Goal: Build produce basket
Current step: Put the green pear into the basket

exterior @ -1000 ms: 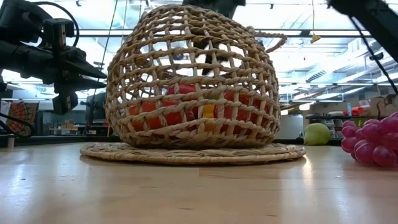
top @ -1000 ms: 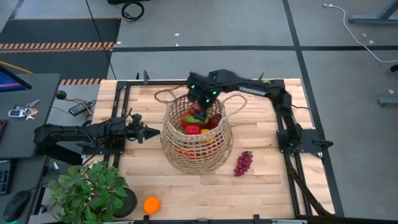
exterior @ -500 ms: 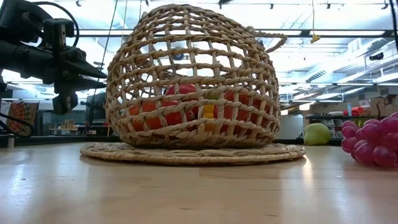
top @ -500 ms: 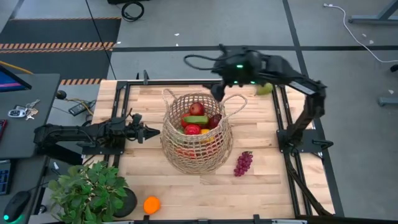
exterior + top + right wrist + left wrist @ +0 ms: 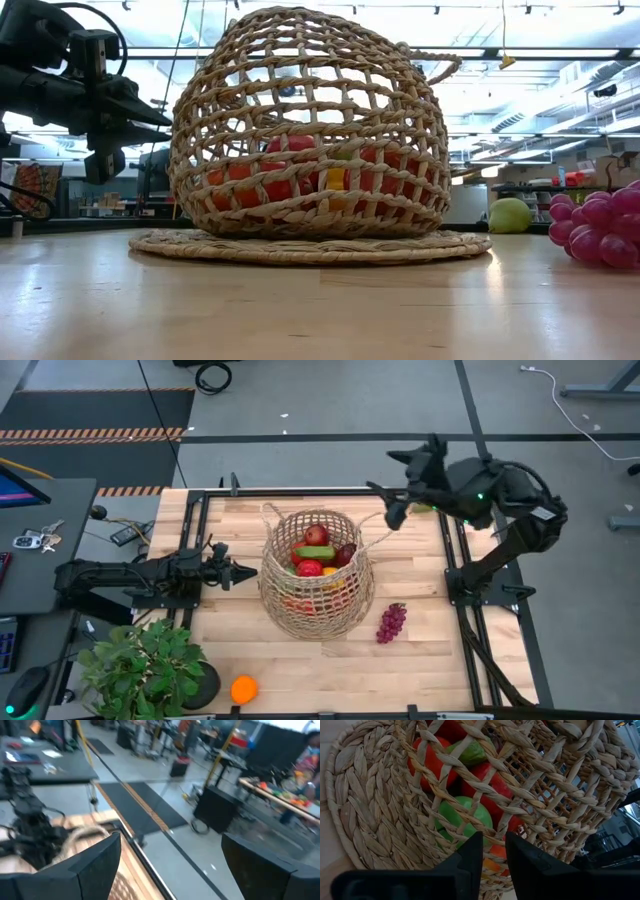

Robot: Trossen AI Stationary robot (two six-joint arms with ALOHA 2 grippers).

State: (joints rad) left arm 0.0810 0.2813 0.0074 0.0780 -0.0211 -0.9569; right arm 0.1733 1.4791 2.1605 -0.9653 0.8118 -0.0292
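Basket (image 5: pixel 318 592): rough tan open-weave wicker, matt. Bench (image 5: pixel 420 650): pale wood planks w/ smooth low sheen. Grapes (image 5: pixel 391 622), lower right: glossy purple plastic. Left pincer (image 5: pixel 492 855) fingers: matt black plastic.

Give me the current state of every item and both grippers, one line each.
basket: upright on the table, part-filled with produce.
grapes: loose on the table, right of the basket.
orange: loose on the table near the front edge, beside the potted plant.
green fruit: on the table behind the basket's right.
left gripper: part open, empty, beside the basket's left wall.
right gripper: open, empty, raised over the table's far right.
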